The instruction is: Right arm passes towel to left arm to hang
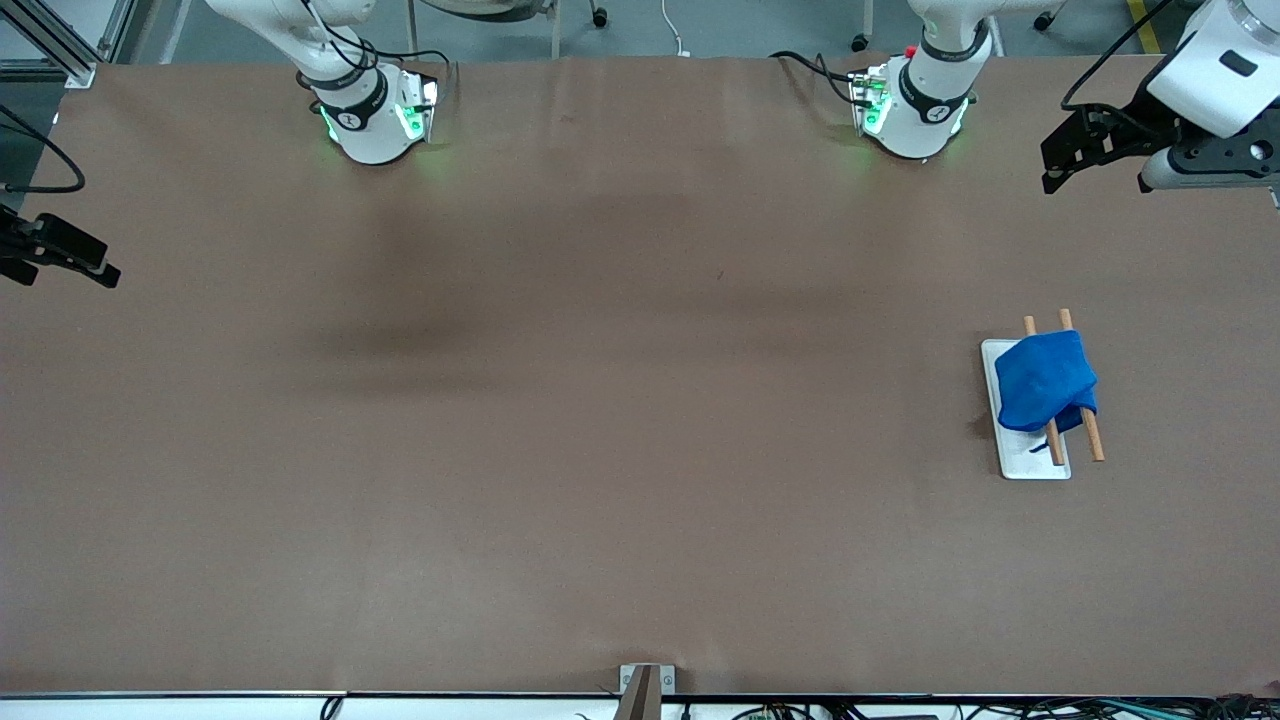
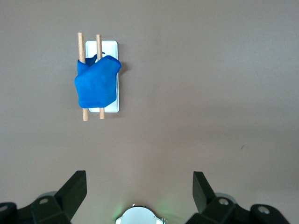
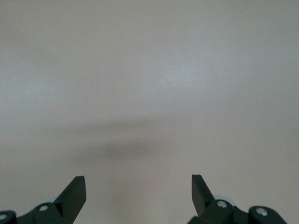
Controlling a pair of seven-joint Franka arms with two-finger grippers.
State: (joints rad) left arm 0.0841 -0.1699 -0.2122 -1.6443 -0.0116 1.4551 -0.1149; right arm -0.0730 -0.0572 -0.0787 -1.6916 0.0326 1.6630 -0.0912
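Towel (image 1: 1045, 382) royal-blue, bunched, draped over two wooden rods (image 1: 1082, 410) on white tray (image 1: 1030, 458), toward left arm's end of table (image 1: 600, 450). Left gripper (image 1: 1052, 172) spread wide, empty, aloft, well apart from towel. Right gripper (image 1: 100, 272) spread wide, empty, over table's other end.

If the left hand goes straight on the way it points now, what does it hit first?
Probably only bare table. The left hand is open, and the blue towel on its rod rack lies off to one side of its line.
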